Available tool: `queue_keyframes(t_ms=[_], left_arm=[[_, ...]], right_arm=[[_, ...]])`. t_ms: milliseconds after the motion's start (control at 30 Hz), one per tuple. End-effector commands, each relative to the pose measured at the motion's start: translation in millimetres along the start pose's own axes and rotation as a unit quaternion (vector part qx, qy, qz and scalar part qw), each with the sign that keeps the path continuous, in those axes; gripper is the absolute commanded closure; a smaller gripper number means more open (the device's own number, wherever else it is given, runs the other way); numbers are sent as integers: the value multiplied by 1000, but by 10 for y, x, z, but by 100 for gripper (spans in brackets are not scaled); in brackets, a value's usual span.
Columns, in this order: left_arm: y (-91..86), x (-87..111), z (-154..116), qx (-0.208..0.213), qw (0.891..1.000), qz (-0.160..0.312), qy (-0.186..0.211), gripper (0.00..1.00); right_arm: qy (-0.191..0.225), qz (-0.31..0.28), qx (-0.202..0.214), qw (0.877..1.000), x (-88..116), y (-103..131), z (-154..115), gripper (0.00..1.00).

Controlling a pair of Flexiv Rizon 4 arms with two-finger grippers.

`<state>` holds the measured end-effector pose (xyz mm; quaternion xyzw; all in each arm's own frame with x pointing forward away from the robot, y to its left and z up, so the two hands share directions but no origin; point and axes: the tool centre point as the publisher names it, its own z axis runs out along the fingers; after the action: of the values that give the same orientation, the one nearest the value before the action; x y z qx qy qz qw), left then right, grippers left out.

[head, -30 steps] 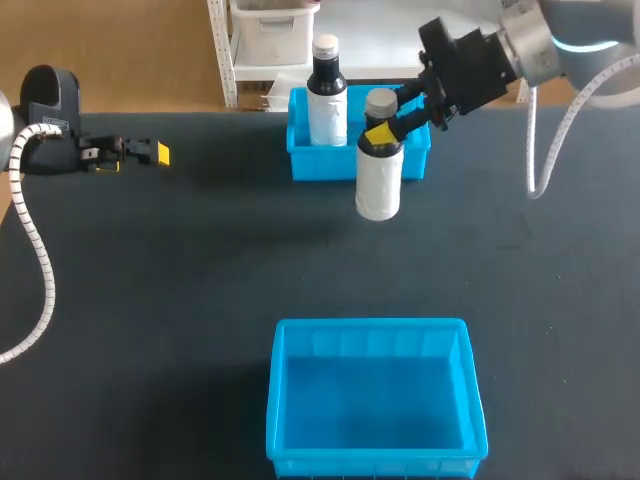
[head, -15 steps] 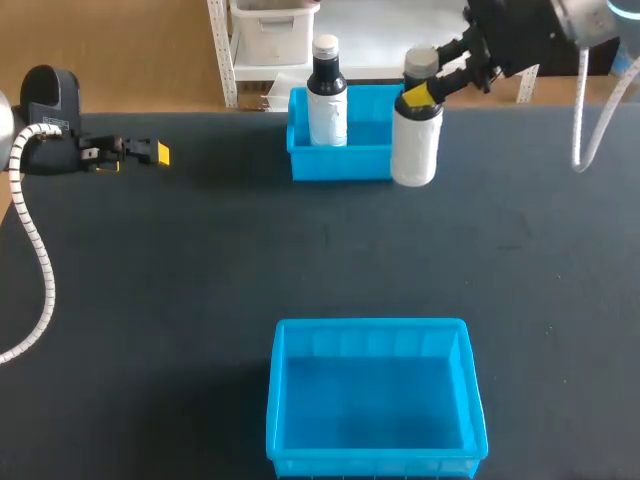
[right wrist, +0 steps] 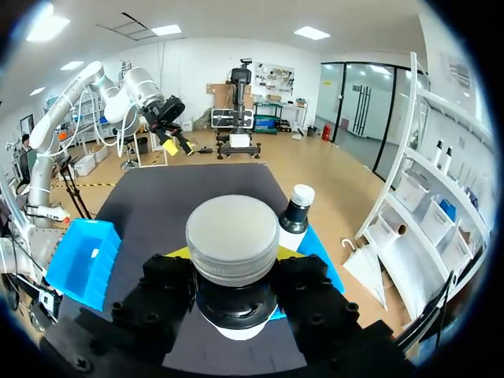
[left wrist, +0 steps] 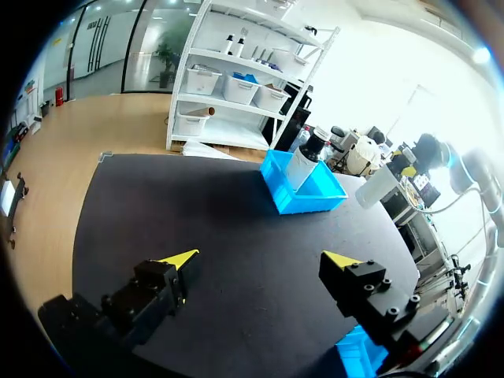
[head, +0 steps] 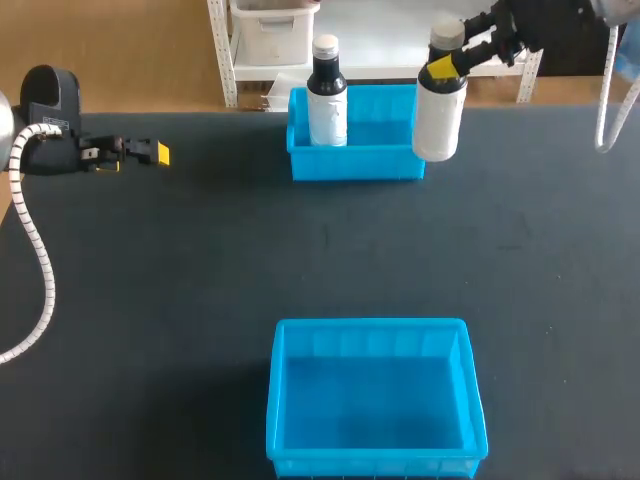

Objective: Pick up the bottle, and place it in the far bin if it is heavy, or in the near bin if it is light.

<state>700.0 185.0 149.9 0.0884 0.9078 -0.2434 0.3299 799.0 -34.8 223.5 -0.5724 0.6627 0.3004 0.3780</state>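
A white bottle with a grey cap hangs in the air by the far bin's right end. My right gripper is shut on its neck just under the cap, fingers on both sides. The far bin is blue and holds a second bottle, black-necked with a white label, at its left end. The near bin is a larger blue one at the table's front, with nothing in it. My left gripper stays open over the table's far left, nothing between its fingers.
The black table stretches wide between the two bins. In the right wrist view the second bottle stands just beyond the held one, with the near bin off to the side.
My right arm has carried the white bottle up and to the right, from in front of the far bin's middle to its right end. The left arm has not moved.
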Motion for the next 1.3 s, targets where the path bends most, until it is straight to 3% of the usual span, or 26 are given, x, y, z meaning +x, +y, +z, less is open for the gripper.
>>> queue_keyframes(t_ms=[33,300,567,1300], left_arm=[[0,0,0,0,1000,0,0,0],[0,0,0,0,1000,0,0,0],[0,0,0,0,1000,0,0,0],[0,0,0,0,1000,0,0,0]], right_arm=[[-4,-1,-8,1000,-69,-209,4,100],[-13,-6,-6,1000,-178,-519,25,100],[-9,-8,-20,1000,-194,-750,232,100],[-10,-1,-56,998,-93,-1019,750,100]])
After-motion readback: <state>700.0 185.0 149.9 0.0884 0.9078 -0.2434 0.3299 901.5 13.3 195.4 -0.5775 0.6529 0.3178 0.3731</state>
